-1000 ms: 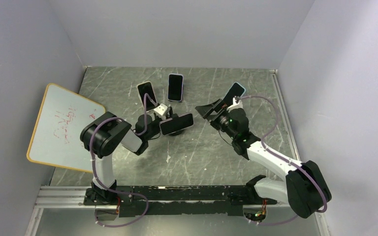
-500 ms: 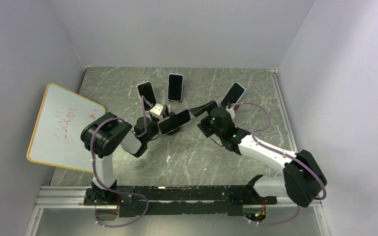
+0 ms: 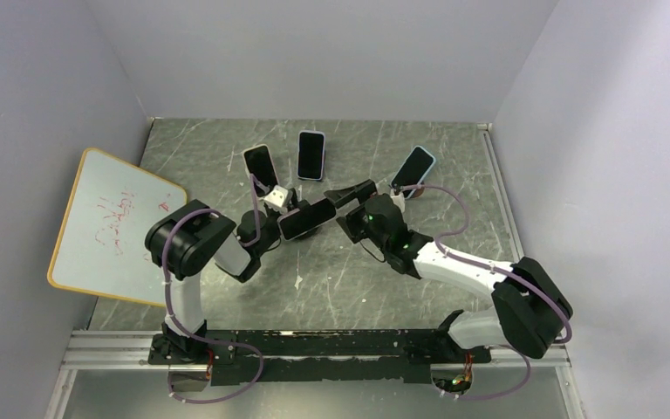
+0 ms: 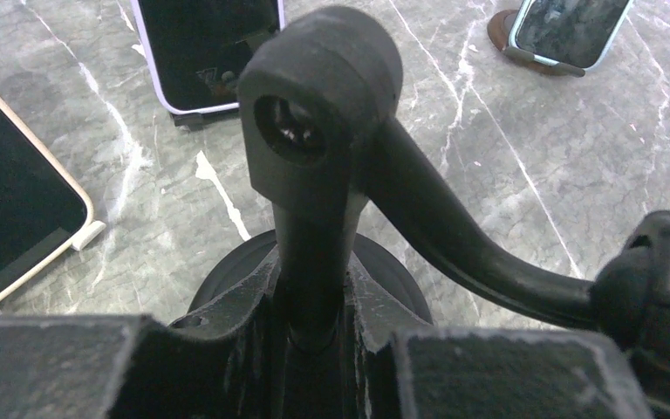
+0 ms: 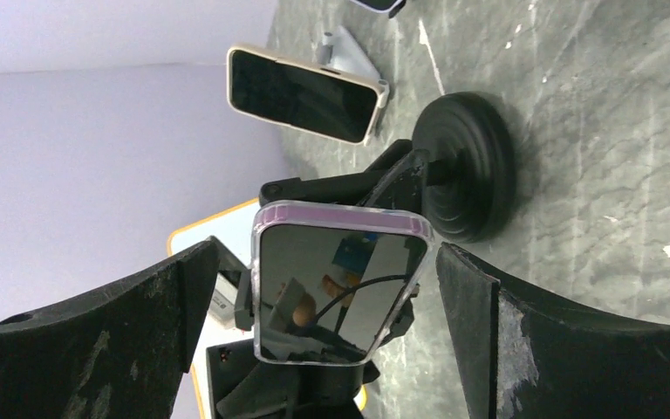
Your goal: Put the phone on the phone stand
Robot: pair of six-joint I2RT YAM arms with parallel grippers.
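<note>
A phone (image 3: pixel 307 218) in a clear purple-edged case sits against the head of the black phone stand (image 5: pixel 467 166), screen facing my right wrist camera. My left gripper (image 3: pixel 266 225) is shut on the stand's upright stem (image 4: pixel 314 288), just above the round base (image 4: pixel 227 279). The right gripper (image 3: pixel 343 212) is open. Its two fingers (image 5: pixel 96 332) stand one on each side of the phone (image 5: pixel 336 292), with a gap on both sides and no contact.
Three other phones rest on stands at the back: a cream-cased one (image 3: pixel 260 166), a lavender-cased one (image 3: pixel 311 154) and one at the right (image 3: pixel 413 166). A whiteboard (image 3: pixel 113 227) leans at the left wall. Walls close in on three sides.
My right arm swung left and forward from the back-right phone, bringing its open jaws around the phone on the stand. The left gripper and stand shifted slightly left.
</note>
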